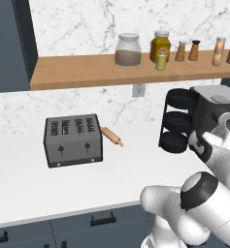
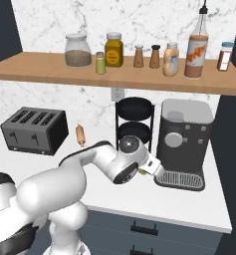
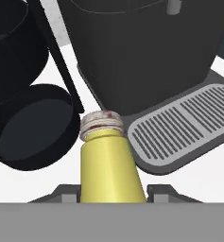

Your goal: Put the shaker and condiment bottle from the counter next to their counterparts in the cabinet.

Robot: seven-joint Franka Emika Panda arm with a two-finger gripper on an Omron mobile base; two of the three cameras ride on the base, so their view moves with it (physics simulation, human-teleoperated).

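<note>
A: Report the fixed items, largest first.

B: The white counter (image 1: 19, 169) runs under a marble wall. Above it is the cabinet (image 2: 50, 69), a long light-brown shelf board. On the counter, from the right base view: a dark coffee machine (image 2: 185, 134) with a ribbed drip tray (image 3: 179, 125) at the right, a black three-tier rack (image 2: 134, 124) just left of it, and a grey four-slot toaster (image 1: 73, 140) well to the left. A wooden rolling pin (image 1: 111, 136) lies just beside the toaster's right end.

A: Shelf contents?

B: Left to right in the right base view: a glass jar (image 2: 78, 50) of brown grains, a small yellow-green shaker with a silvery top (image 2: 100, 63), a yellow jar (image 2: 114, 50), two slim brown shakers (image 2: 138, 57), the condiment bottle (image 2: 171, 59), a larger reddish-brown bottle (image 2: 197, 49), and a small red-labelled jar (image 2: 225, 56).

A: Location of the task shaker?

B: The shaker (image 3: 111, 165) is low over the counter, between the rack and the drip tray, near the machine's front. Its silvery-grey top points away from the hand camera.

A: Claw condition?

B: The gripper (image 3: 113, 194) is clamped on the shaker; one finger tip stands on each side of its yellow-green body.
</note>
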